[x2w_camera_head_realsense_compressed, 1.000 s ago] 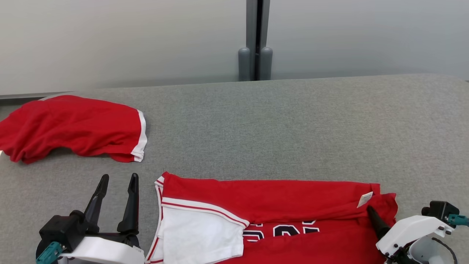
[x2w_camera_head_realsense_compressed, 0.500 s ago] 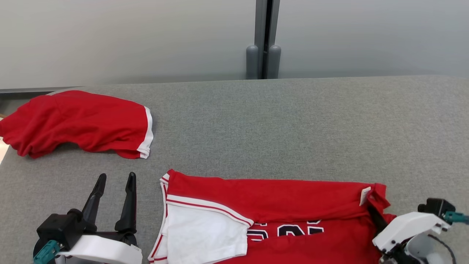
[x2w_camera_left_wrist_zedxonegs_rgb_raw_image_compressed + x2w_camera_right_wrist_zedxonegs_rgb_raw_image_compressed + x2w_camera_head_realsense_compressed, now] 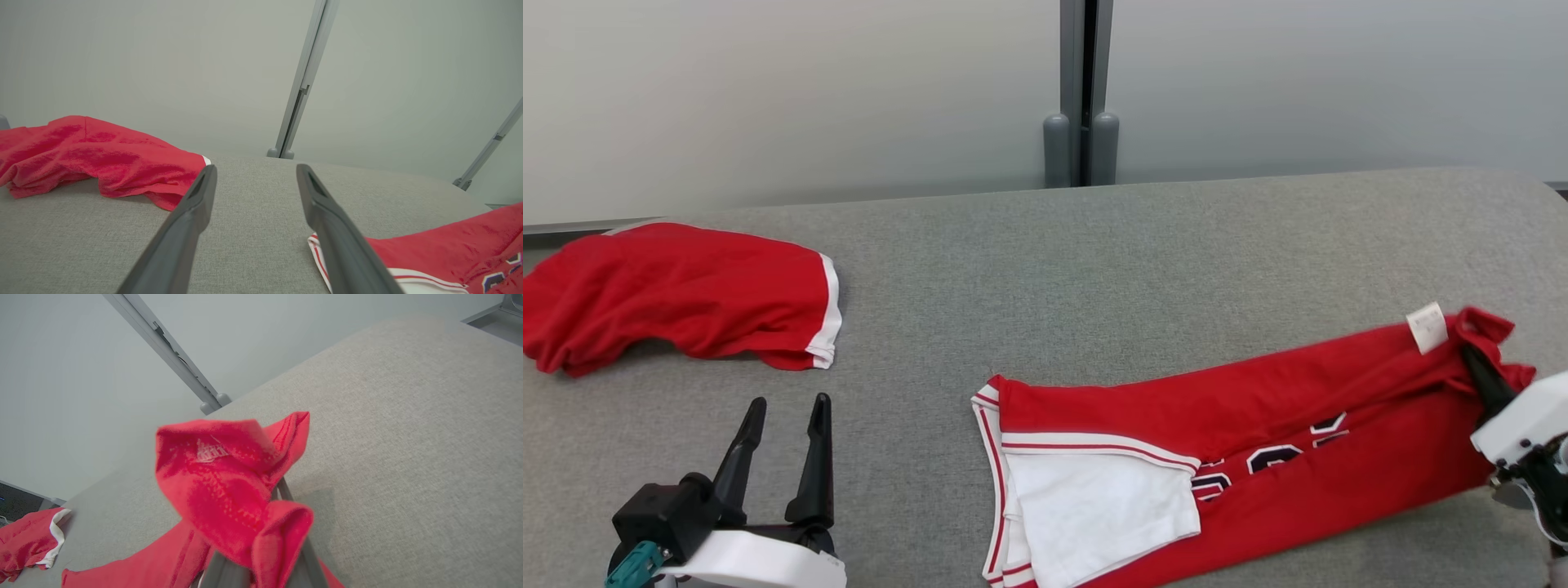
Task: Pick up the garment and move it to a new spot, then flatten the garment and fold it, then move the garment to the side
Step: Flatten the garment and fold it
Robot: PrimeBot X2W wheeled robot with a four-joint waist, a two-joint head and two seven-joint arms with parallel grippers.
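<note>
Right gripper (image 3: 1474, 363) at the right edge of the head view, mid-height, jaws pressed together and pinching the right-hand corner of the garment (image 3: 1258, 433). In the right wrist view the red cloth is bunched and draped over both fingers (image 3: 282, 491), so the tips are hidden. That corner looks raised off the surface, with a shadow on the grey beneath it.

The garment is a red jersey, folded into a long band and lying diagonally from lower centre of the head view up to the right edge. Details:
- white label (image 3: 1427, 327) sticks up at the pinched end, just left of the finger
- white panel (image 3: 1094, 506) with red-and-white trim at the lower-centre end, flat on the table
- dark lettering (image 3: 1282, 457) partly tucked into the fold, unreadable

Left gripper (image 3: 791, 402) is at lower left of the head view, fingers spread wide with nothing between them – well apart from the jersey. The left wrist view shows bare grey surface in the gap, jersey edge at lower right.

A second red garment (image 3: 678, 294) with a white hem sits rumpled at upper left, apart from both grippers.

The table (image 3: 1094, 269) has a grey fabric top, and behind it is a pale wall with a grey post (image 3: 1081, 90) at top centre.
</note>
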